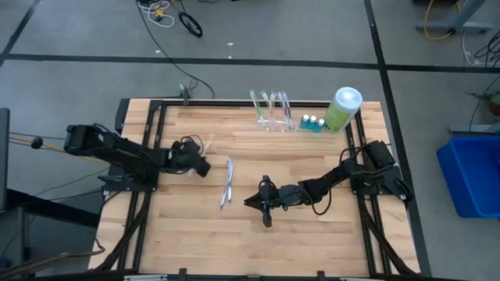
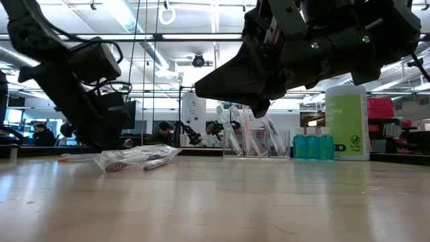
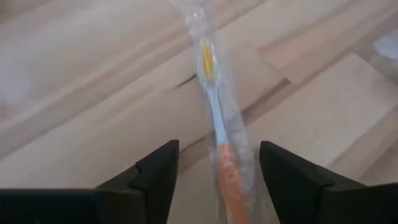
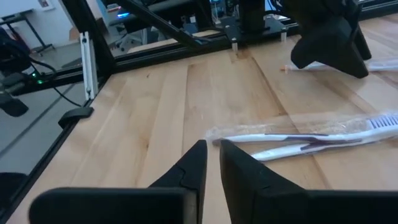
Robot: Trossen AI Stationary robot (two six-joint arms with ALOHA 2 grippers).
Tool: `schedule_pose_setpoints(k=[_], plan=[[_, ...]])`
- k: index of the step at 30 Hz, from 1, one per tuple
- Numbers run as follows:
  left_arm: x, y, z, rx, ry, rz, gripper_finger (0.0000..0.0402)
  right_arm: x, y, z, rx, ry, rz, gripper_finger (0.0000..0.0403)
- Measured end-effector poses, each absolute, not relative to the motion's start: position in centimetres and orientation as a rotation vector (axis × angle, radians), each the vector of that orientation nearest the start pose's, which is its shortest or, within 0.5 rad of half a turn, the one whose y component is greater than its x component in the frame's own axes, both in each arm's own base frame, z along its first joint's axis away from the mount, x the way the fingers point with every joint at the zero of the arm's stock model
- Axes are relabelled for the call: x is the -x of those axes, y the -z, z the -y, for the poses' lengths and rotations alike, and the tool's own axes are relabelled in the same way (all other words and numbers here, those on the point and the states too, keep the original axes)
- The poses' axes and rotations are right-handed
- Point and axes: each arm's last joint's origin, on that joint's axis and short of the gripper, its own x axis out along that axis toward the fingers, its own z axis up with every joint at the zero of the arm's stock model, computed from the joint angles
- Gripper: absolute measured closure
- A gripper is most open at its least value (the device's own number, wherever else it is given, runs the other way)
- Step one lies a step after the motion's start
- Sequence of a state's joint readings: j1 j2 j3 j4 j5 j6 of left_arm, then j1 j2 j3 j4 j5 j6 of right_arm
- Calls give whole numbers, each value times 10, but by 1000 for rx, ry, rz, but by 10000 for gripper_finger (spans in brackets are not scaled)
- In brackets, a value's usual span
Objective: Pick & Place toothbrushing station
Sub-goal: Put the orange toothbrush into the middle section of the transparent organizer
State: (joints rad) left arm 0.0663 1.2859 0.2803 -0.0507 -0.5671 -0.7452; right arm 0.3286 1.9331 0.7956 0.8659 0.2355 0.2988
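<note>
- Clear plastic toothbrushing station (image 1: 273, 112) sits at twelve o'clock on the table (image 1: 312, 242), toothbrushes upright.
- Left gripper (image 1: 199, 166), nine o'clock, fingers apart over a wrapped orange-handled toothbrush (image 3: 219, 134).
- Right gripper (image 1: 251, 203), centre, fingers nearly together, empty, beside wrapped toothbrushes (image 1: 227, 183).

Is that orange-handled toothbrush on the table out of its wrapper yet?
No. The orange-handled toothbrush lies flat on the wooden table, sealed in clear plastic wrap, between the left gripper's open fingers.
</note>
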Motion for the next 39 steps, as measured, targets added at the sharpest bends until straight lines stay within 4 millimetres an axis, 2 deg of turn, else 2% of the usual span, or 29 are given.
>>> schedule_pose_setpoints(k=[5,14,19,25,28,32,39], plan=[[-163,-92,-32,459,-903,-679,217,-346,-127,-111,-222,-53,-273,363],[-157,-86,-31,482,-882,-643,335,-346,-127,-111,-224,-52,-273,395],[-159,-87,-31,458,-845,-642,386,-346,-127,-111,-224,-53,-273,395],[-169,-93,-25,456,-686,-585,388,-345,-124,-111,-271,-39,-312,366],[-178,-103,-19,461,-604,-468,389,-343,-118,-109,-307,11,-367,361],[-189,-121,-9,460,-518,-285,400,-339,-111,-107,-312,121,-412,372],[-213,-158,9,419,-383,-76,401,-339,-113,-102,-258,325,-339,398]])
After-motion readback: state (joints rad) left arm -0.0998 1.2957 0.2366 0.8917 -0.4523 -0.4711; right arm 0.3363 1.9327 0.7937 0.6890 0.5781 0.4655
